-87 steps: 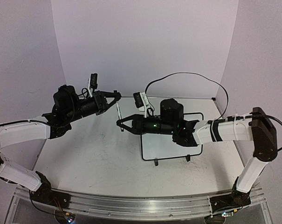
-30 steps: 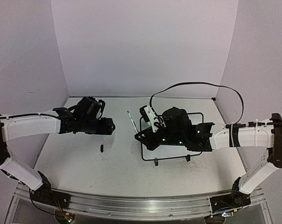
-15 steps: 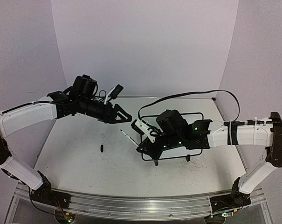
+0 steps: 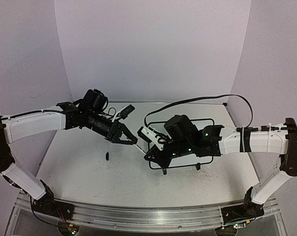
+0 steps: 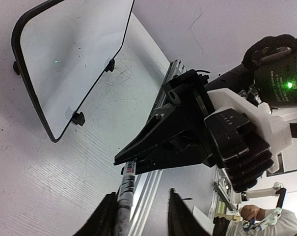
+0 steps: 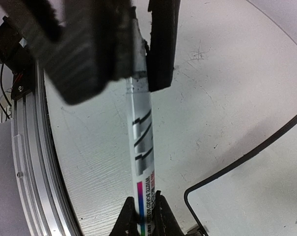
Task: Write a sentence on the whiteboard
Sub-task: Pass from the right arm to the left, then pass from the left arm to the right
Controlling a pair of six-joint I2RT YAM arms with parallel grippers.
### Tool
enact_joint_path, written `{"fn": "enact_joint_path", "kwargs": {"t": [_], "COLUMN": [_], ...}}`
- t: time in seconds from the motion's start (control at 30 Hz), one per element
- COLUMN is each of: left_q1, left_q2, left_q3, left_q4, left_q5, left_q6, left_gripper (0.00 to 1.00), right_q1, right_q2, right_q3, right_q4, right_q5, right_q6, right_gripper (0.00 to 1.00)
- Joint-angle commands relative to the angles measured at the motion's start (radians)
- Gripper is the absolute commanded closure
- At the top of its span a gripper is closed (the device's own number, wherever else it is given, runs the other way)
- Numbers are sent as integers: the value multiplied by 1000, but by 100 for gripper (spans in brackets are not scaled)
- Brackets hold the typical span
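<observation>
Well left of the whiteboard, a small dark piece, perhaps a cap, lies alone on the table. Nearer the board's left edge, the left gripper has its jaws set around the far end of a marker. Whether they clamp it or only flank it I cannot tell. Just off the board's near-left corner, the right gripper is closed tight on the marker's printed end. The board itself lies flat under the right arm.

By my reading the task has barely started. The board's face shows no writing, and the pen is shared between both arms in the air rather than touching the board. Freeing the pen for one arm and writing the whole sentence remain.

The left wrist view shows the board's blank face, which the arm hides from overhead. The right wrist view shows both sets of fingers on the marker. Only the overhead view shows the dark piece.
</observation>
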Motion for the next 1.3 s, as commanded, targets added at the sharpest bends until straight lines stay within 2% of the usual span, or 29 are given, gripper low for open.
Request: {"fn": "enact_joint_path", "kwargs": {"t": [0.0, 0.1, 0.17, 0.2, 0.3, 0.33, 0.43, 0.5, 0.57, 0.67, 0.7, 0.8, 0.87, 1.0, 1.27], "left_q1": [-5, -5, -5, -5, -5, -4, -2, 2, 8, 12, 12, 12, 9, 8, -8], "left_q2": [4, 5, 2, 0, -10, -14, -24, -32, -47, -76, -88, -141, -150, -130, -92], "left_q3": [-1, 4, 6, 10, 23, 27, 49, 63, 75, 73, 59, -30, -55, -42, -32], "left_q4": [-7, -14, -15, -18, -20, -21, -17, -1, 35, 150, 234, 517, 629, 662, 706], "left_q5": [16, 3, -17, -31, -73, -88, -111, -110, -107, -98, -90, -65, -78, -105, -89], "left_q6": [18, 23, 24, 24, 22, 21, 21, 13, -12, -83, -117, -274, -328, -359, -410], "left_gripper": [74, 84, 95, 99, 100, 100, 100, 100, 100, 100, 100, 100, 100, 100, 100], "right_q1": [10, 10, 10, 9, 0, -11, -78, -116, -138, -144, -146, -158, -170, -196, -198], "right_q2": [-9, -9, -10, -14, -49, -66, -141, -184, -205, -201, -198, -181, -174, -160, -107], "right_q3": [44, 45, 44, 40, -5, -25, -133, -218, -292, -349, -357, -362, -358, -357, -273], "right_q4": [4, 4, 4, 7, 58, 105, 309, 498, 663, 902, 959, 1080, 1125, 1273, 1305], "right_q5": [28, 33, 38, 47, 70, 47, -117, -205, -259, -306, -312, -337, -322, -360, -385], "right_q6": [-16, -12, -1, 10, 78, 121, 257, 424, 559, 722, 769, 854, 898, 971, 989], "right_gripper": [100, 100, 97, 88, 68, 57, 39, 25, 16, 12, 11, 10, 11, 12, 31]}}
